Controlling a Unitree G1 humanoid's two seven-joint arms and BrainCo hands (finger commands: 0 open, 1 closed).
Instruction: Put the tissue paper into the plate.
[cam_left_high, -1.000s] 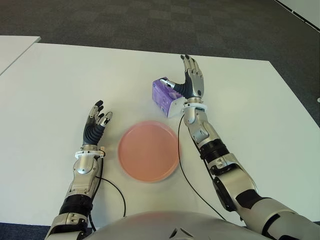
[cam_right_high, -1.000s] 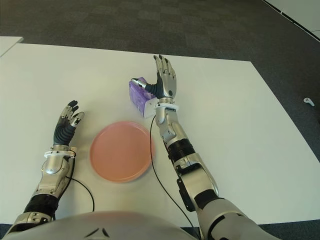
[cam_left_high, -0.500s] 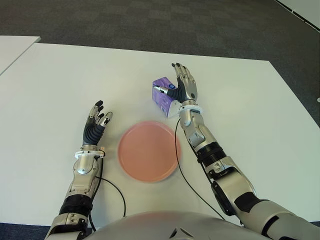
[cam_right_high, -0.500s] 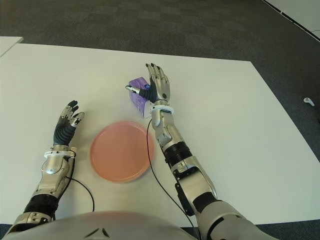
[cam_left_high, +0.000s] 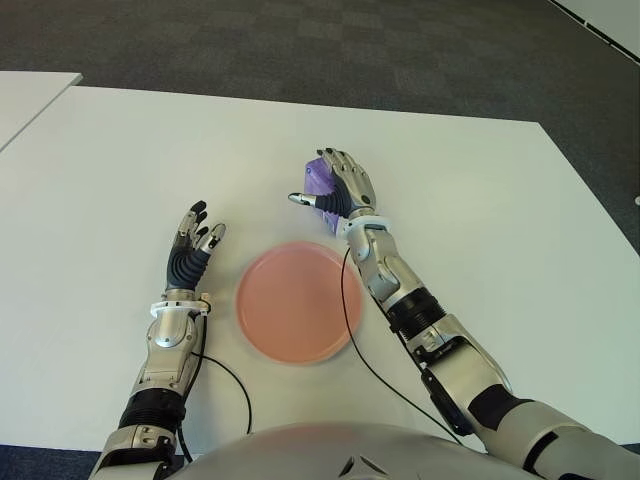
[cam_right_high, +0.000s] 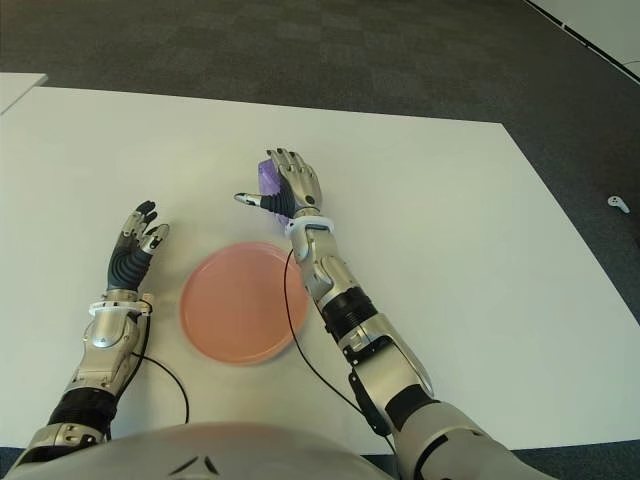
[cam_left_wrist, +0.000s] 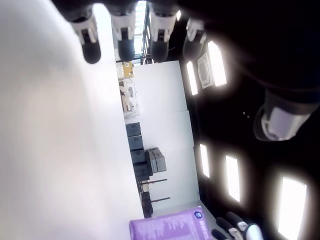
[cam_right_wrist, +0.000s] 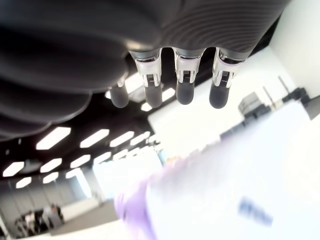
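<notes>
Right hand (cam_left_high: 338, 189) spread over purple tissue pack (cam_left_high: 317, 178), round pink plate (cam_left_high: 296, 301) near

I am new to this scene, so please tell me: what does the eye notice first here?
First comes the round pink plate, empty, near the front of the white table. Just beyond its far rim, the right hand reaches over a purple tissue pack with fingers spread, not yet closed on it. The left hand shows open, left of the plate.

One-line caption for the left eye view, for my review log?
Right hand spread open over the purple tissue pack beyond the pink plate; left hand open, left of the plate.
</notes>
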